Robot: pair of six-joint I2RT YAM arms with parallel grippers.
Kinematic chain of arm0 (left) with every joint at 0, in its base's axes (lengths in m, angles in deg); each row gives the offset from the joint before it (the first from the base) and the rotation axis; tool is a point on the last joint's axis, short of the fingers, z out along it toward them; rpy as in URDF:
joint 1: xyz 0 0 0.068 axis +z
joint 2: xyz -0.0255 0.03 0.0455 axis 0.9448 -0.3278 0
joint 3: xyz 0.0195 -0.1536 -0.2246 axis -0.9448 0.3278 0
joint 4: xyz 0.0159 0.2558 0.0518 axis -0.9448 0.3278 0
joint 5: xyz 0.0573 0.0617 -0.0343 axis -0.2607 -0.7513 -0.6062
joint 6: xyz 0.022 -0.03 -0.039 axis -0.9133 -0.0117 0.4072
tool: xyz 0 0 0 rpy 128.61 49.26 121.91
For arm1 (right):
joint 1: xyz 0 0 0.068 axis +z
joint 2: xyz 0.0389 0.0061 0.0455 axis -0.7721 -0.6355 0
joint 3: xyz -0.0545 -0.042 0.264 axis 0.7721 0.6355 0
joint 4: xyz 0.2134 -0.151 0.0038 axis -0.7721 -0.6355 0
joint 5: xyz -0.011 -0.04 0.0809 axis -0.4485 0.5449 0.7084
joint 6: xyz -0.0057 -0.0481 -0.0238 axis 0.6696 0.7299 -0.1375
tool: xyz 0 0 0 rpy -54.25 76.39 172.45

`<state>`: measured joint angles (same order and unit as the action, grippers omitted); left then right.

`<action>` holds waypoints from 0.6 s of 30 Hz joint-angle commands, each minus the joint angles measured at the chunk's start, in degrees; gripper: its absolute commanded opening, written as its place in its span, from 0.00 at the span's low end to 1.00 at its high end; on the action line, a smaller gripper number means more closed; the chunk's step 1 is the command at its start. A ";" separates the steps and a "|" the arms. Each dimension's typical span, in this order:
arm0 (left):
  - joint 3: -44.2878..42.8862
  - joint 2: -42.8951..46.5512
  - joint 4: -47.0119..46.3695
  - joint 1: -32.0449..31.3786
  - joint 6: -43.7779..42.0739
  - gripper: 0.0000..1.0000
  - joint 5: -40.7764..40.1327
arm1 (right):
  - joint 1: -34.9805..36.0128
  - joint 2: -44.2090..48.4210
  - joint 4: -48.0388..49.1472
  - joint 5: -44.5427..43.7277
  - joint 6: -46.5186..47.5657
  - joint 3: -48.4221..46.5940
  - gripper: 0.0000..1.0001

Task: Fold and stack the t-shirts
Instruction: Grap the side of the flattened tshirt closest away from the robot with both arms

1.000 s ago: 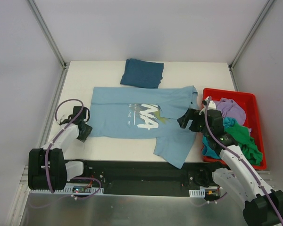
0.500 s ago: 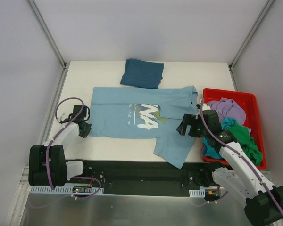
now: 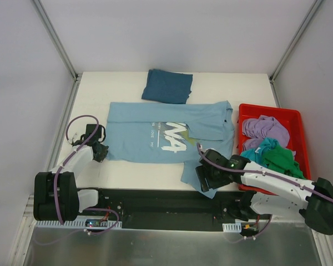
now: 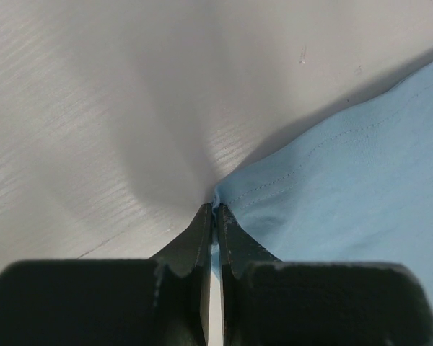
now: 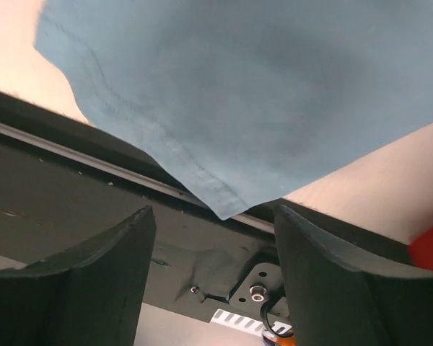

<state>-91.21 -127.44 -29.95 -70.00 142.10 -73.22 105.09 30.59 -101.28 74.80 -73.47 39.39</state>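
Keeping the left jaws clenched on the left edge of the light sky-blue cotton t-shirt with white chest print (image 3: 155, 138), pinching a corner of its hem right at the white tabletop (image 3: 139, 172). Lying spread flat across the middle, print up, just in front of the folded dark teal-blue t-shirt (image 3: 167, 86). Having swung away from the red plastic bin (image 3: 266, 107) and its heap of lilac, green and turquoise tees (image 3: 275, 152), now hovering the right jaws, spread wide and gripping nothing, above the sky-blue shirt's near corner, drooping past the tabletop's edge over the black base rail (image 3: 155, 200). Probably lining up to catch that corner, giving a two-point hold for starting the next fold.
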 commanded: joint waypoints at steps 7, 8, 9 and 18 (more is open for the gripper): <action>0.24 -1.26 1.42 0.54 -0.86 0.00 1.54 | 9.62 -7.41 7.00 -3.49 -7.11 3.13 0.59; 0.16 -1.26 1.59 0.63 -0.95 0.00 1.45 | 9.79 -8.81 7.44 -4.63 -7.46 3.31 0.58; -0.02 -1.34 1.59 0.54 -1.12 0.00 1.45 | 9.79 -10.22 7.54 -5.26 -7.90 3.05 0.57; -0.02 -0.91 1.59 0.54 -1.56 0.00 1.89 | 10.14 -17.26 4.73 -11.58 -12.03 1.73 0.39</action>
<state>-91.25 -127.63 -30.23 -70.00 141.44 -72.87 115.23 15.97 -96.54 69.56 -82.11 41.16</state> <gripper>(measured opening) 0.009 0.443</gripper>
